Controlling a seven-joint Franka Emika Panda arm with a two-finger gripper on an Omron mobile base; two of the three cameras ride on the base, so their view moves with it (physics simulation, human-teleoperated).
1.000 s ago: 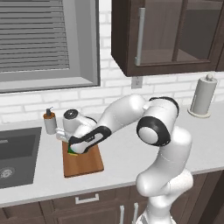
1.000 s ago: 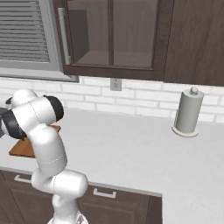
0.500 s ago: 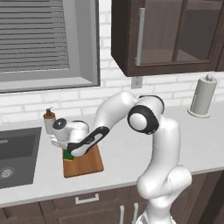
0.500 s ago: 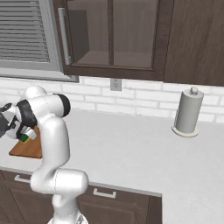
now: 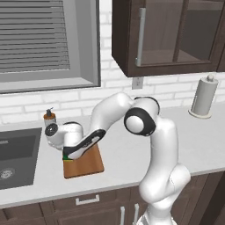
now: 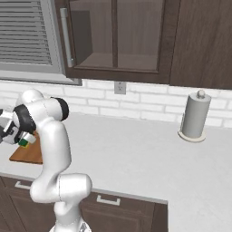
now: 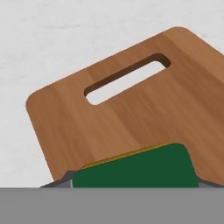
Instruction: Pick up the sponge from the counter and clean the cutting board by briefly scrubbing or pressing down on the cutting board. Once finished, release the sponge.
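Note:
The reddish-brown cutting board (image 5: 86, 163) lies on the light counter (image 5: 132, 158) beside the sink. My gripper (image 5: 67, 154) is low over the board's left end, shut on the sponge (image 5: 65, 157). From the right, the sponge (image 6: 24, 142) shows green and yellow in the gripper (image 6: 21, 140) at the cutting board's (image 6: 26, 155) left edge. In the hand view the sponge's (image 7: 140, 169) dark green face sits between my gripper's (image 7: 133, 181) tips, just above the cutting board (image 7: 78, 131). Whether the sponge touches the wood I cannot tell.
A dark sunken sink (image 5: 13, 156) lies left of the board. A soap dispenser (image 5: 49, 117) stands behind it by the wall. A paper towel roll (image 5: 204, 96) stands at the far right of the counter. Upper cabinets hang above.
The hand with the sponge has come down and slightly left, onto the board's left end. The elbow has swung left. The board has not moved.

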